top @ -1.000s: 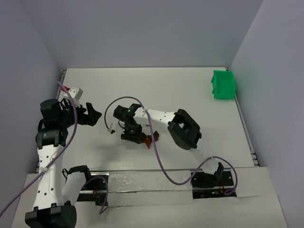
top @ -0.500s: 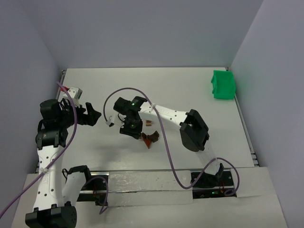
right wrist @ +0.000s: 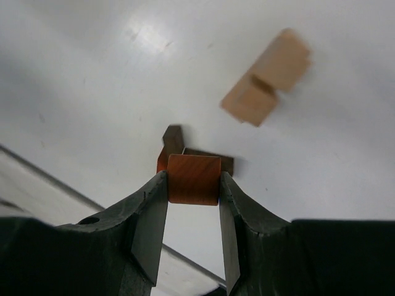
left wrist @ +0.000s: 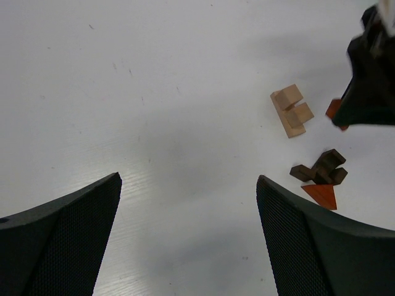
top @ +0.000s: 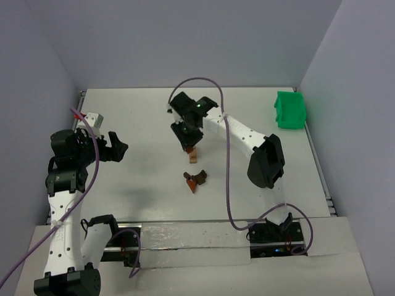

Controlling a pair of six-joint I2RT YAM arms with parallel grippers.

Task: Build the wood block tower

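my right gripper (top: 189, 143) is pinched narrow on a reddish-brown block (right wrist: 194, 179), pads flat against two opposite faces, and it hangs clear of the table (top: 136, 117). the coming move turns on where the tan cluster (top: 193, 156) lies. from above it sits just at 6 o'clock of my right fingers, close but apart. through my own wrist camera it sits up at 1 o'clock of the held block, off the line between my pads. it reads as a short bar with two cubes on it (i can't tell whether they are truly stacked or only lying together). its long axis runs about 7 to 1 in the wrist view, so aslant to my grip rather than square with it. i judge i'd have to shift toward 6 and turn the wrist a little before setting the block down on it.

the dark brown pieces (left wrist: 321, 169) and the orange wedge (left wrist: 321, 195) lie near, further toward 6 o'clock from the tan cluster and not touching it. nothing i'd call a tower stands yet.

my left gripper (left wrist: 188, 185) stands wide with nothing in it, off at 9 o'clock and well apart from every block, so the right arm is plainly the nearer one.
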